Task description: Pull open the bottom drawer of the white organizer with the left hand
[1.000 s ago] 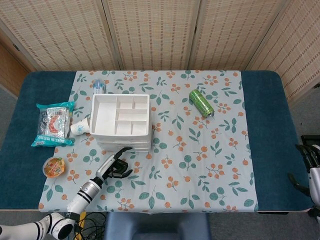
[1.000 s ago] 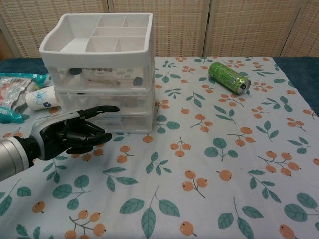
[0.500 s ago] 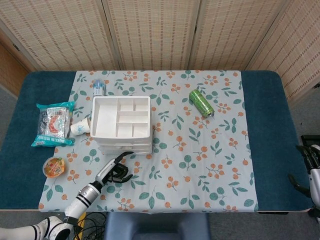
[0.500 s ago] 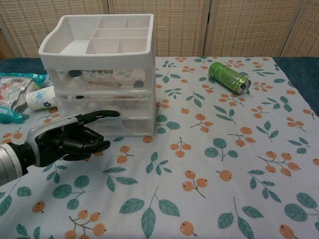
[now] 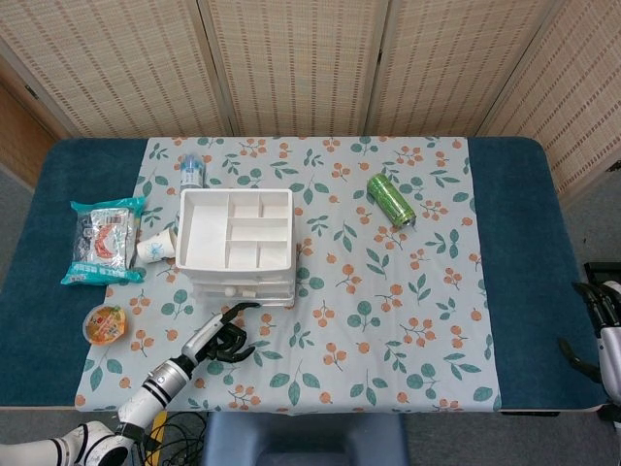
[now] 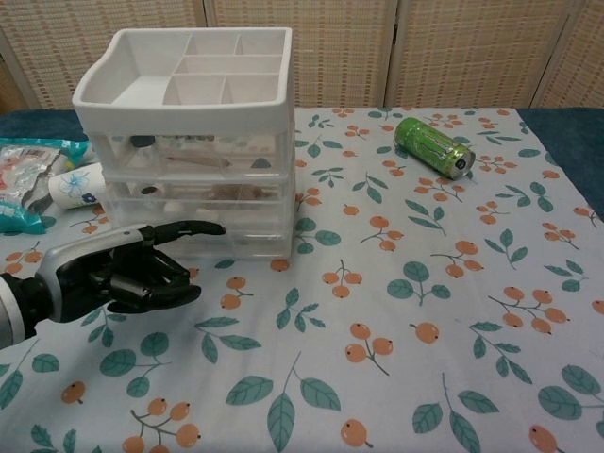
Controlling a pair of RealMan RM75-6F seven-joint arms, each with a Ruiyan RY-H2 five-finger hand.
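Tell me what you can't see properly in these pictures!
- Bottom drawer contents: chest view, cloudy plastic blurs them.
- Left hand fingers: whether they touch the drawer is unclear in both views.
- Right hand: head view, cut off by the picture edge.
- Bottle: head view, too small to read.

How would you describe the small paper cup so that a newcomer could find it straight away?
Start at the white organizer on the floral cloth. Against its left side lies the paper cup, tipped over, beside the teal snack bag. It alone is white with a small blue print.
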